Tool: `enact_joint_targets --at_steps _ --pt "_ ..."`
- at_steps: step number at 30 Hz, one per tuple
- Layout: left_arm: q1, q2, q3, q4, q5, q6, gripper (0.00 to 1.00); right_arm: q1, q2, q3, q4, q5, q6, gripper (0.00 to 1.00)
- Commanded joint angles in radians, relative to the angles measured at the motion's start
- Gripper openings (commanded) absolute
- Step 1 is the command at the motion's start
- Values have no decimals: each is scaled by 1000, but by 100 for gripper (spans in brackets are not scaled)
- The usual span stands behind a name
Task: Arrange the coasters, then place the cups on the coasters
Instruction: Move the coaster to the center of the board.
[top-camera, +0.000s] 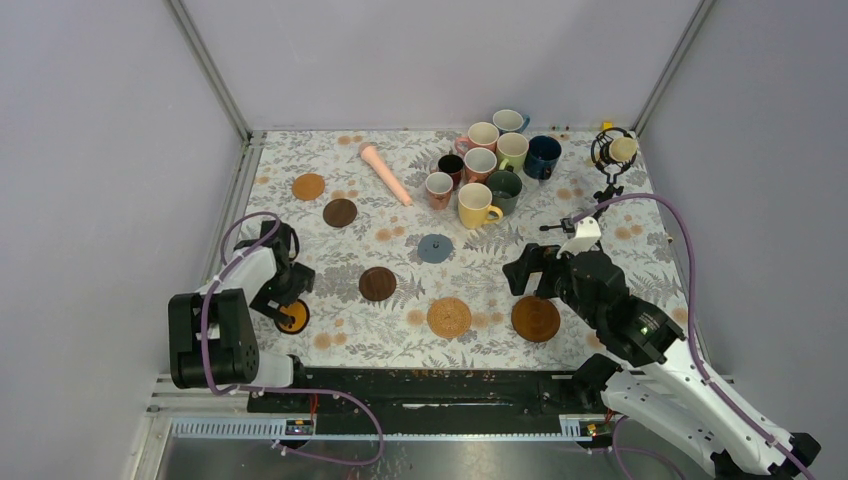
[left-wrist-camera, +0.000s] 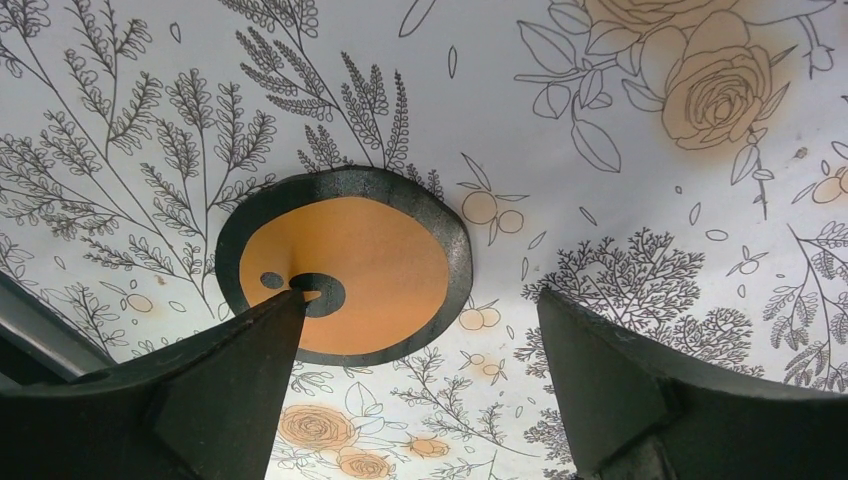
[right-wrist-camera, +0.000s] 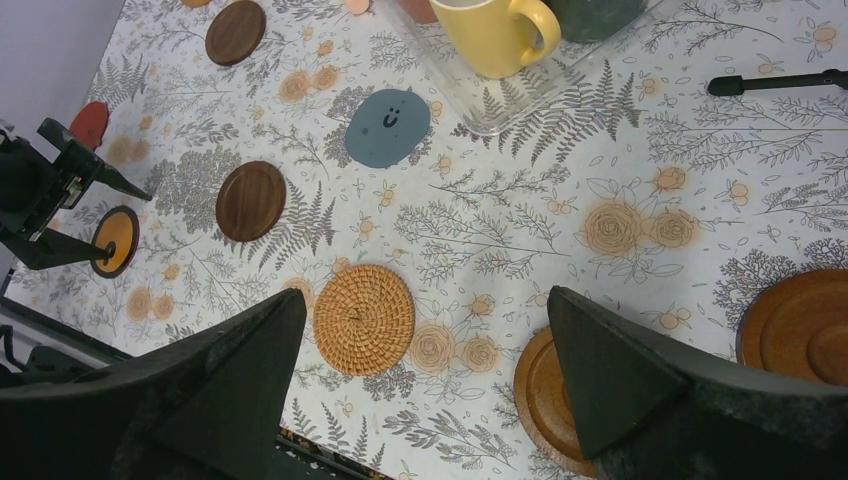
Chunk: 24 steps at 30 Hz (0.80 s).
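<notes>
Several coasters lie on the floral cloth: a black one with a yellow face (left-wrist-camera: 370, 260) (top-camera: 293, 316), a dark brown one (top-camera: 377, 284), a woven one (top-camera: 449, 317) (right-wrist-camera: 363, 318), a grey-blue one (top-camera: 434, 248) and an orange wood one (top-camera: 536, 318). My left gripper (left-wrist-camera: 420, 300) (top-camera: 284, 292) hangs open low over the black-and-yellow coaster, its left fingertip over the disc's middle and nothing between the jaws. My right gripper (right-wrist-camera: 425, 300) (top-camera: 528, 272) is open above the cloth between the woven and orange wood coasters. The cups (top-camera: 490, 165) stand clustered at the back, the yellow cup (right-wrist-camera: 495, 35) nearest.
A long pink tapered stick (top-camera: 385, 172) lies left of the cups. A small black tripod microphone (top-camera: 612, 150) stands at the back right, one leg (right-wrist-camera: 775, 82) stretched over the cloth. Two more coasters (top-camera: 308, 186) (top-camera: 340, 212) lie back left. Walls enclose three sides.
</notes>
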Motion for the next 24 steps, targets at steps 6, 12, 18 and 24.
enact_joint_targets --at_steps 6,12,18,24 --pt "-1 -45 16 -12 -44 -67 93 5 -2 -9 43 34 -20 99" --pt "33 -112 28 -116 -66 -26 96 7 -24 -37 63 21 -24 100" --pt "60 -59 -6 -135 -75 -8 96 6 -45 -41 50 43 -55 100" --pt "87 -26 -33 -103 -71 -4 97 7 -62 -48 42 57 -66 99"
